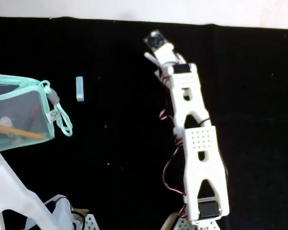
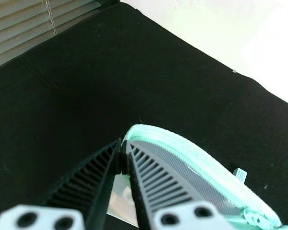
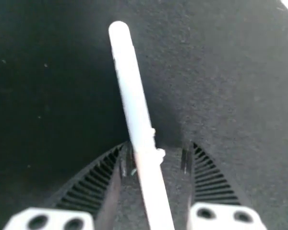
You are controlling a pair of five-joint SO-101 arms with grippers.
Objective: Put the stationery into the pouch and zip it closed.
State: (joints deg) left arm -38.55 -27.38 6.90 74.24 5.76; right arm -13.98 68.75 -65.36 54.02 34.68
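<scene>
Left wrist view has the left end effector (image 2: 121, 147) closed to a pinch on the mint rim of the pouch (image 2: 192, 163). This looks meant to pin the soft mesh bag so it neither slides nor flops while things go in. High view puts the pouch at the left edge of the black counter (image 1: 115, 158), with a pencil (image 1: 19, 130) and something reddish already inside. Its grey zip pull (image 1: 53, 97) sits at the end nearer the middle, and whether the mouth is open cannot be told.

Right wrist view shows the right end effector (image 3: 157, 147) narrowly open astride a white pen (image 3: 134, 115). One finger is against the barrel and the other stands off with a gap, so the pen seems framed rather than clamped. The barrel runs out between the jaws, so closing them would likely catch it across its width. Seen from above, this arm is stretched toward the far side of the counter, well apart from the pouch.

A small pale-blue eraser (image 1: 79, 89) lies loose between them, nearer the pouch, and is not yet collected.

A little white tag (image 1: 51, 116) hangs at the pouch's side seam, its print too small to read. No other writing is legible.
</scene>
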